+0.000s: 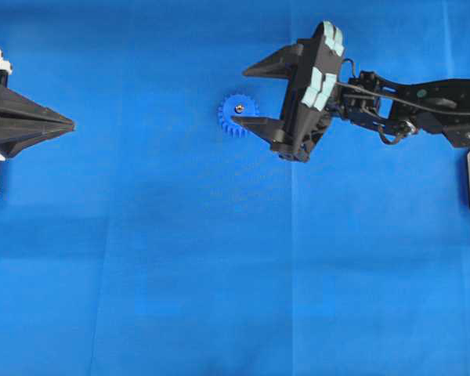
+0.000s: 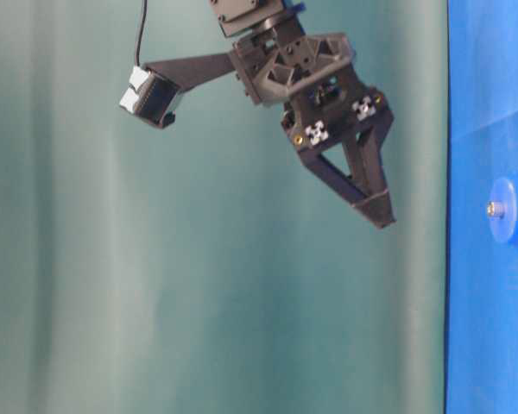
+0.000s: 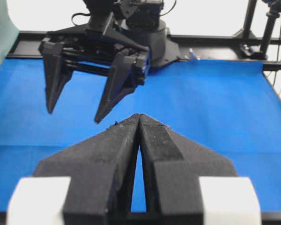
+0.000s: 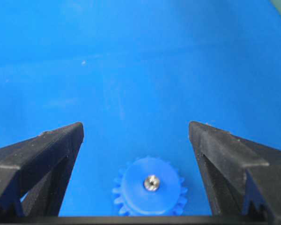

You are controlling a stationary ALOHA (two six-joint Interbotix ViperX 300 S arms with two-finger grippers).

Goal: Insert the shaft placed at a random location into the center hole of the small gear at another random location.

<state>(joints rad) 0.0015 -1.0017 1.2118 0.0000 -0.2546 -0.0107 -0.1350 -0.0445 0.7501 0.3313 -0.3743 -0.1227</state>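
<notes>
The shaft [image 4: 151,183] already stands in the small gear [image 4: 150,186], so the right gripper [image 4: 136,133] hangs spread and empty above it, while the left gripper [image 3: 139,123] waits pressed together.

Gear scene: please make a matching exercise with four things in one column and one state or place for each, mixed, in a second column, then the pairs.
Things:
1. shaft
2. gear
3. left gripper
4. right gripper

States:
A. fingers wide apart, holding nothing
B. lies flat on the blue cloth
C. fingers pressed together, at the cloth's left edge
D. sits in the hub's center hole, shiny end showing

Pairs: 1-D, 2-B, 3-C, 4-A
</notes>
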